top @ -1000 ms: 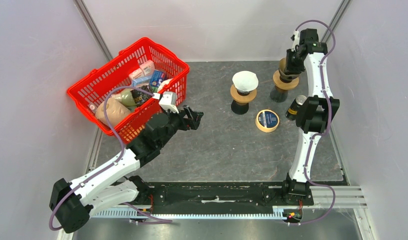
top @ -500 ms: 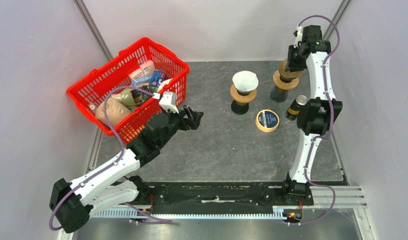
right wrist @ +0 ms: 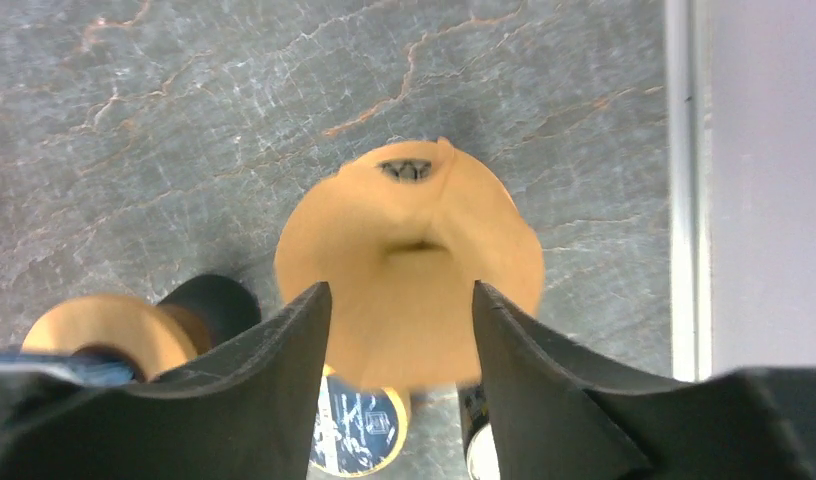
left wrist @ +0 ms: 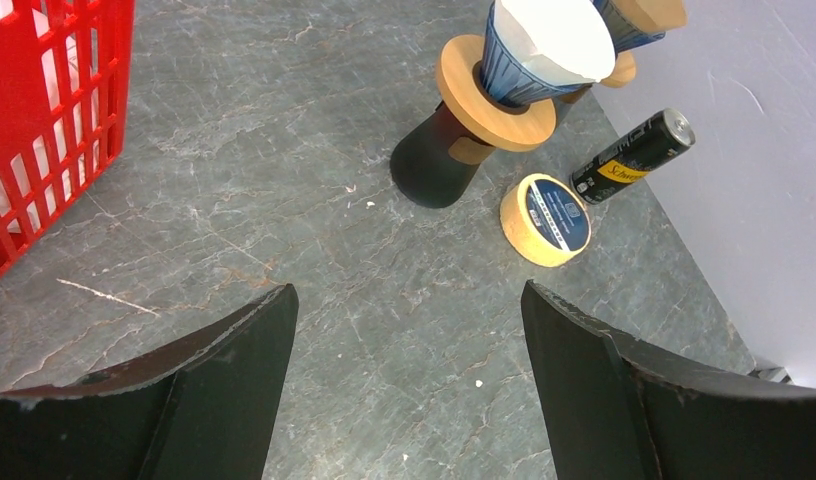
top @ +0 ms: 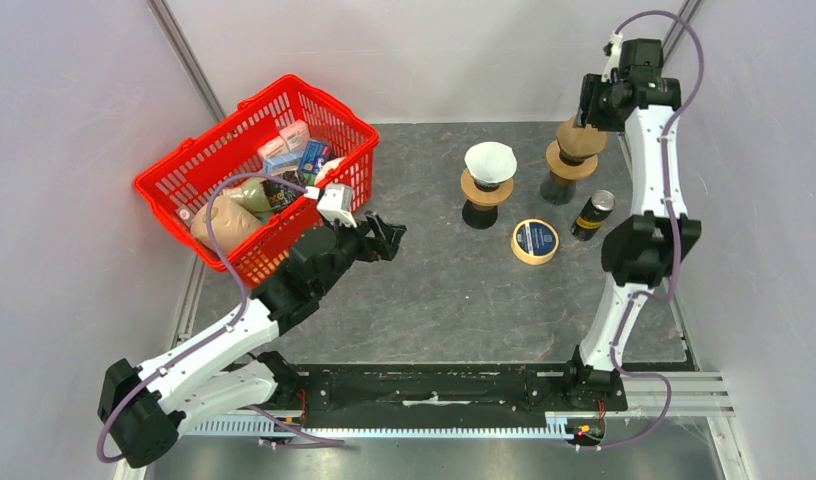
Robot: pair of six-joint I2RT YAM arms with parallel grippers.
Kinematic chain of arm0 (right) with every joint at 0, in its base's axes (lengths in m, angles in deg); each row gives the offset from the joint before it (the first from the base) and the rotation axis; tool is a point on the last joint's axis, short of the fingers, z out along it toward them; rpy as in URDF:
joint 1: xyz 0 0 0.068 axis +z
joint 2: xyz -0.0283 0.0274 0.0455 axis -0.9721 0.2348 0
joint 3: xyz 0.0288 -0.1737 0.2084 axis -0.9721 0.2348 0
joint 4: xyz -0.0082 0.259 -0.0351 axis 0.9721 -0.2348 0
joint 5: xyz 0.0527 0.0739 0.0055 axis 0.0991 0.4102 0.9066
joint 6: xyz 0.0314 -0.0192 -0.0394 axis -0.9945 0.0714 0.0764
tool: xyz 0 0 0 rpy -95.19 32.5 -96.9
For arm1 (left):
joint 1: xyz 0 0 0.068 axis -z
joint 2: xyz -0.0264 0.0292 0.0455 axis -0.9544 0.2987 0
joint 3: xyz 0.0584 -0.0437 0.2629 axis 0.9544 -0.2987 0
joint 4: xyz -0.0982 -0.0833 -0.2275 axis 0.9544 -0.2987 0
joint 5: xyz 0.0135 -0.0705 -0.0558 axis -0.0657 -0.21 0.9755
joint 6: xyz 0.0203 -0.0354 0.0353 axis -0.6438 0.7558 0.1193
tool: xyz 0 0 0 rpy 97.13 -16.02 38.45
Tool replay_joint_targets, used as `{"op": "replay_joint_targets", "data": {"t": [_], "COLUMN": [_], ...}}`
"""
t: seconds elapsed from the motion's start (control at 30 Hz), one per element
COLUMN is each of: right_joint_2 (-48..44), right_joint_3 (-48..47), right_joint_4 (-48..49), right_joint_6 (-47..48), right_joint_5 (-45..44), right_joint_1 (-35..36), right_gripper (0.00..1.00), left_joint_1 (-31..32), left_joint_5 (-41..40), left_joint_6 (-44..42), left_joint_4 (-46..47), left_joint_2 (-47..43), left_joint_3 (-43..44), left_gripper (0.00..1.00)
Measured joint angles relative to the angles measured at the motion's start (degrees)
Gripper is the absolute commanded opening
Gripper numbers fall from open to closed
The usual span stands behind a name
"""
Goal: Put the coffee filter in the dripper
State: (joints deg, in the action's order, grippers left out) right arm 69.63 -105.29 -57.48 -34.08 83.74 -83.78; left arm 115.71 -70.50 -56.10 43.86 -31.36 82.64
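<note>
Brown paper cone filter (right wrist: 409,240) seated in blue ribbed dripper with wooden collar on dark stand (top: 562,168), behind and slightly right of round yellow tape roll with blue label (top: 535,241). Right gripper (right wrist: 399,300) above filter, fingers spread, released, gripping nothing. Left gripper (left wrist: 406,295) likewise released, fingers wide apart, empty, above grey stone-pattern table (top: 454,300), left of tape roll. Matching second dripper holding white paper filter (top: 489,165) just behind-left of tape roll. Black drink can (top: 594,214) just right of tape roll. Red plastic basket (top: 184,180) far left of tape roll.
</note>
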Motion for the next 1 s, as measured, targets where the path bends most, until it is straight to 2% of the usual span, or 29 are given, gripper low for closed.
{"op": "replay_joint_targets", "data": {"t": [0.07,0.23,0.4,0.53,0.67,0.8,1.0], "right_joint_2": [-5.5,-24.9,-47.3,-62.9,-76.0,-84.4,-86.7], "right_joint_3": [4.0,20.7,46.0,64.8,79.1,85.4,86.5], "right_joint_4": [1.9,11.2,23.6,28.1,29.8,29.2,28.5], "right_joint_6": [-0.8,-3.5,-11.3,-17.6,-21.6,-23.2,-23.6], "right_joint_5": [-0.2,-2.2,-11.3,-17.9,-20.6,-22.0,-22.3], "right_joint_1": [0.0,-0.4,-0.8,-0.9,-1.0,-1.0,-1.0], "right_gripper": [0.96,0.97,0.97,0.97,0.97,0.97,0.97], "left_joint_1": [0.0,0.0,0.0,0.0,0.0,0.0,0.0], "left_joint_5": [0.0,0.0,0.0,-0.3,-2.3,-5.2,-7.8], "left_joint_6": [0.0,0.0,0.0,0.0,0.0,0.1,0.2], "left_joint_4": [-0.4,-2.5,-5.5,-8.7,-11.6,-14.4,-17.1], "left_joint_2": [-0.5,-3.1,-5.8,-8.1,-10.3,-12.0,-13.7], "left_joint_3": [0.0,0.0,0.5,1.0,1.0,1.0,1.0], "left_gripper": [0.9,0.91,0.92,0.92,0.92,0.92,0.93]}}
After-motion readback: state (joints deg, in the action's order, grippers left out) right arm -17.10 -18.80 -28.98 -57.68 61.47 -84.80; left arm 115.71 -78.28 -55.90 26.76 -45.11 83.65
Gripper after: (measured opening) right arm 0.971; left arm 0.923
